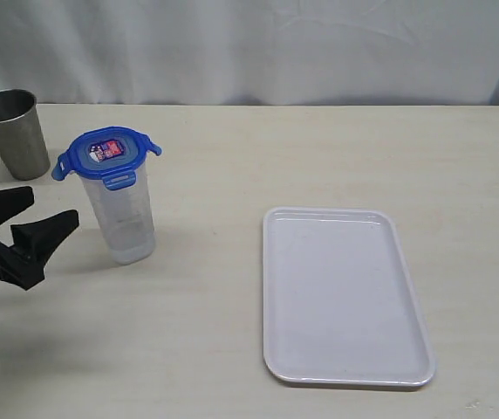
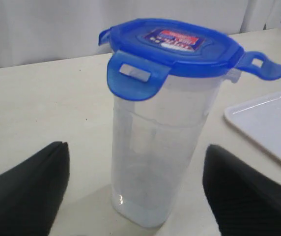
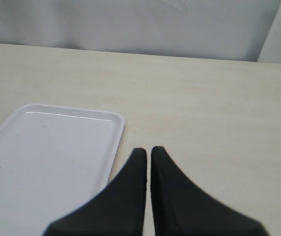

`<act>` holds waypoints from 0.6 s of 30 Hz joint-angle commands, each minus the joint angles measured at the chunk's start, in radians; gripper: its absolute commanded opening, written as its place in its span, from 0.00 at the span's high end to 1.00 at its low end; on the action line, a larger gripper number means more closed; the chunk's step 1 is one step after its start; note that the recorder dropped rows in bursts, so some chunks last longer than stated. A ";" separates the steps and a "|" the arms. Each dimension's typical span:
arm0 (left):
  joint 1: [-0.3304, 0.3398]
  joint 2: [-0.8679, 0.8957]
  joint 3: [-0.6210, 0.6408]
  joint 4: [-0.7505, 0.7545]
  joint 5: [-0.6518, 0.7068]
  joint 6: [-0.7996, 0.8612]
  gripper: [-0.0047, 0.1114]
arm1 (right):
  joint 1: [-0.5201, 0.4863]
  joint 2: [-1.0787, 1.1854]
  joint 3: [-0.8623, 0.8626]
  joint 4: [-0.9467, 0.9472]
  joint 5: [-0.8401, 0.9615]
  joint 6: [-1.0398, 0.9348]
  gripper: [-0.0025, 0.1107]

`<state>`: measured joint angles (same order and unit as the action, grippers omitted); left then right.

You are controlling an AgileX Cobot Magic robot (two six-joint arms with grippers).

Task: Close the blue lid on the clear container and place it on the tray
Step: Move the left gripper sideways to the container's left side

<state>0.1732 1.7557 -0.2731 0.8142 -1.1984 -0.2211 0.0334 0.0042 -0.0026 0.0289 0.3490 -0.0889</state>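
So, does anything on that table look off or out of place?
Only the blue lid on the clear container: two flaps stick out sideways instead of folding down, so it looks unlatched. Nothing is spilled or tipped.

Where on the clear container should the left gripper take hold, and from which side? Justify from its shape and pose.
Probably the mid-body of the clear container, below the blue lid, approached level from the side of the open left gripper. It stands upright, narrow enough for the jaws; the lid's flaps jut out above.
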 commanded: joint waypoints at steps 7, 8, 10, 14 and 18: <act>0.001 0.056 -0.042 0.004 -0.023 0.018 0.29 | 0.004 -0.004 0.003 -0.008 -0.003 -0.001 0.94; 0.001 0.056 -0.042 0.004 -0.023 0.018 0.29 | 0.004 -0.004 0.003 -0.008 -0.003 -0.001 0.94; 0.001 0.056 -0.042 0.004 -0.023 0.018 0.29 | 0.004 -0.004 0.003 -0.008 -0.003 -0.001 0.94; 0.001 0.056 -0.042 0.078 -0.023 0.015 0.29 | 0.004 -0.004 0.003 -0.008 -0.003 -0.001 0.94; 0.001 0.056 -0.044 0.113 -0.023 0.038 0.27 | 0.004 -0.004 0.003 -0.008 -0.003 -0.001 0.94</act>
<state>0.1732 1.8087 -0.3130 0.8984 -1.2050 -0.1938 0.0334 0.0042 -0.0026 0.0289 0.3490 -0.0889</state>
